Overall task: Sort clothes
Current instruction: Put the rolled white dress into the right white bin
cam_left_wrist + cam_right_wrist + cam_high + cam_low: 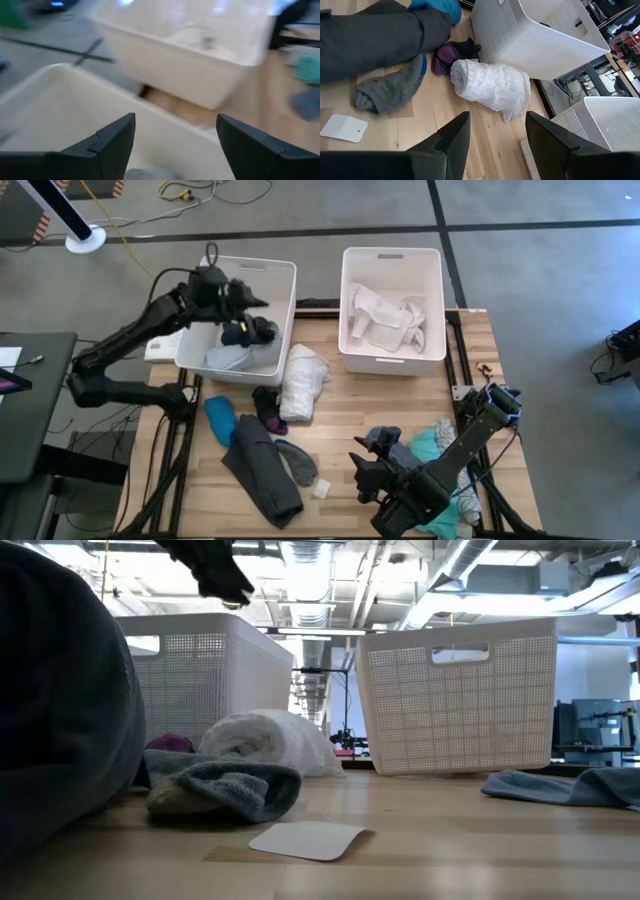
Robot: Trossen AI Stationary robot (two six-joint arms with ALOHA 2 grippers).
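Item 1, table (pixel 350 420): light wood. A bare strip ran down the middle between the left-hand clothes and the right arm. Bare wood also lay near the right bin, on the right side.

Item 2, left bin (pixel 275 290): white plastic, at the far left edge. It held a pale grey garment (pixel 228 358) on its floor. The left gripper (pixel 262 330) hung over the bin's interior, fingers (pixel 112 140) spread wide with nothing between them.

Item 3, right bin (pixel 392 360): white plastic, at the far centre. It held crumpled white garments (pixel 385 315).

Item 4, clothes on the table. A white knit roll (pixel 303 380) lay just beside the left bin's near right corner. A black and purple piece (pixel 268 408) touched the roll's near end. A teal piece (pixel 220 420) lay left of that. A long dark grey garment (pixel 262 472) reached toward the near edge, with a grey sock (pixel 298 462) beside it. A small white card (pixel 321 489) lay just right of the sock. Teal and grey pieces (pixel 432 442) were heaped at the near right, partly covered by the right arm.

Item 5, right gripper (pixel 360 475): well above the table at the near centre-right, pointing left, fingers (pixel 451 140) partly apart and holding nothing.

Item 6, hidden: in the low view the dark garment blocked the left side, and the bins' contents could not be seen there.
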